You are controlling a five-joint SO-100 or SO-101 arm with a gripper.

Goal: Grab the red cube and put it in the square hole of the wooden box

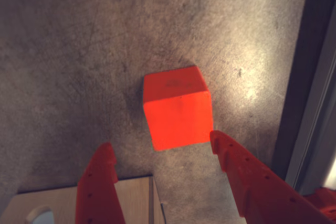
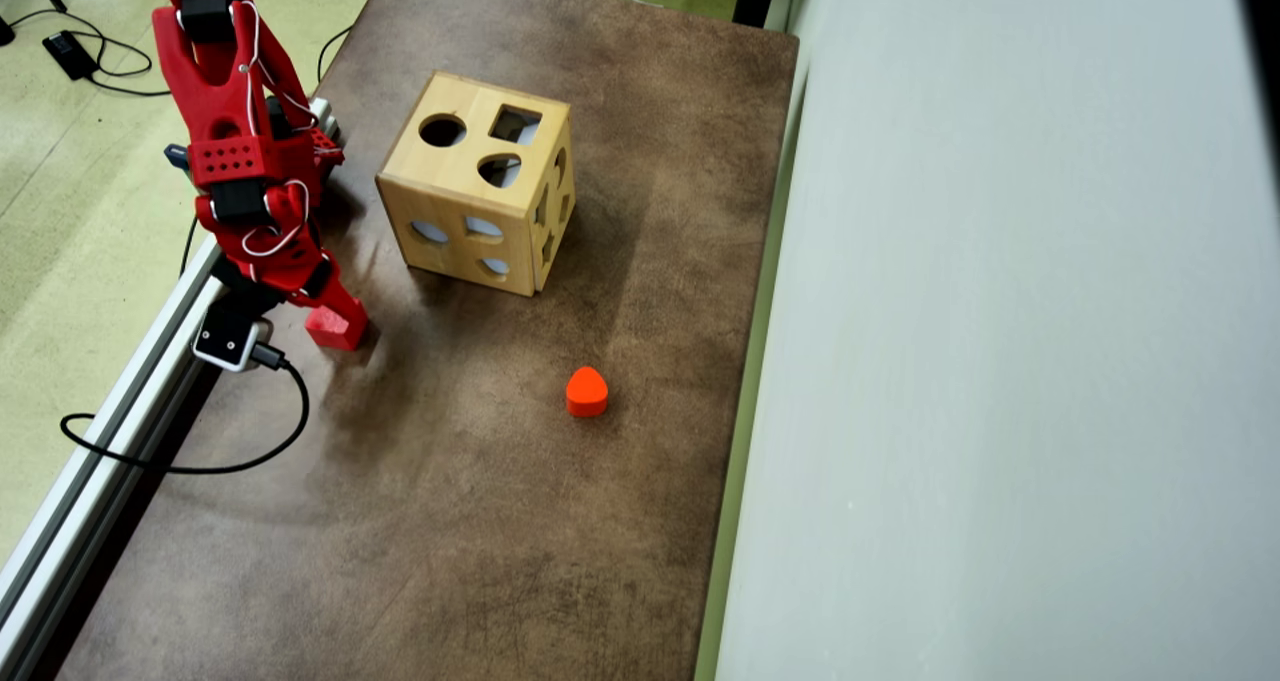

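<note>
a mottled brown tabletop is seen in the overhead view, edged by a metal rail on the left. the red cube is seen in the wrist view lying on the surface, just ahead of the gripper, whose red fingers are spread apart and touch nothing. the wooden box stands to the right of the arm in the overhead view, its square hole on the top face. an orange-red rounded block lies well apart.
</note>
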